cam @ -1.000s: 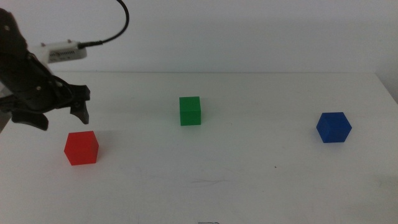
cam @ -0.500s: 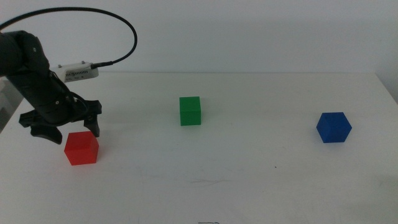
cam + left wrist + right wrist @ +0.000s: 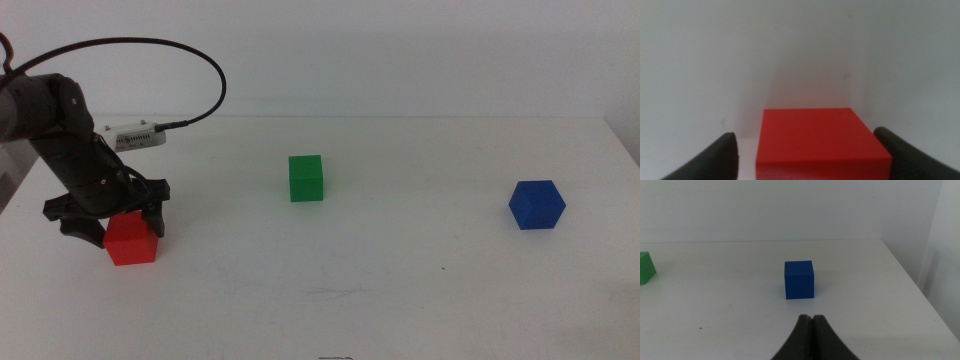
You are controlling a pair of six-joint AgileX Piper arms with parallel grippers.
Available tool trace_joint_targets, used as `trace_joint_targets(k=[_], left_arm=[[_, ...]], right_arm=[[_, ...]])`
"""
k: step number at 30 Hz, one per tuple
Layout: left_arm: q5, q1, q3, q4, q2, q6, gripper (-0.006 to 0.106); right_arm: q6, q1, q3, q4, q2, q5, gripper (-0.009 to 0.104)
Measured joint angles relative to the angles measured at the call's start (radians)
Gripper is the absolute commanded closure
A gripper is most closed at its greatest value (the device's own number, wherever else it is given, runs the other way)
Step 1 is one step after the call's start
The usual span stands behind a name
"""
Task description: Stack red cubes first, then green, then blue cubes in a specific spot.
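Observation:
The red cube (image 3: pixel 131 240) (image 3: pixel 821 142) sits on the white table at the left. My left gripper (image 3: pixel 110 225) has come down over it, open, one jaw on each side of the cube with a gap on the left only. The green cube (image 3: pixel 306 178) (image 3: pixel 645 267) stands in the middle of the table. Far to the right rests the blue cube (image 3: pixel 537 205) (image 3: pixel 799 279). My right gripper (image 3: pixel 811 322) is shut and empty, a short way back from the blue cube, and out of the middle view.
The left arm's black cable (image 3: pixel 150 50) arcs above the table's left part. The table's right edge (image 3: pixel 625 150) lies just beyond the blue cube. A small white connector block (image 3: pixel 138 136) rides on the left arm.
The left gripper has moved down and to the right, from above the red cube to straddling it. The cubes have not moved.

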Motion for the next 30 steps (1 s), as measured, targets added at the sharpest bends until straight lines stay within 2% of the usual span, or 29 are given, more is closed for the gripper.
trace_joint_targets(k=[10,14,17,22,30], left_arm=[[0.028,0.000,-0.001,-0.024,0.025,0.004,0.081],[0.094,-0.005,-0.029,-0.037,0.012,0.003,0.100],[0.168,-0.046,-0.071,0.013,-0.021,-0.046,0.102],[0.281,-0.234,-0.150,0.152,-0.058,-0.238,0.102],[0.294,-0.510,-0.249,0.181,-0.038,-0.430,0.102]], right_arm=[[0.000,0.000,0.000,0.000,0.000,0.000,0.096],[0.000,0.000,0.000,0.000,0.000,0.000,0.096],[0.000,0.000,0.000,0.000,0.000,0.000,0.096],[0.000,0.000,0.000,0.000,0.000,0.000,0.096],[0.000,0.000,0.000,0.000,0.000,0.000,0.096]])
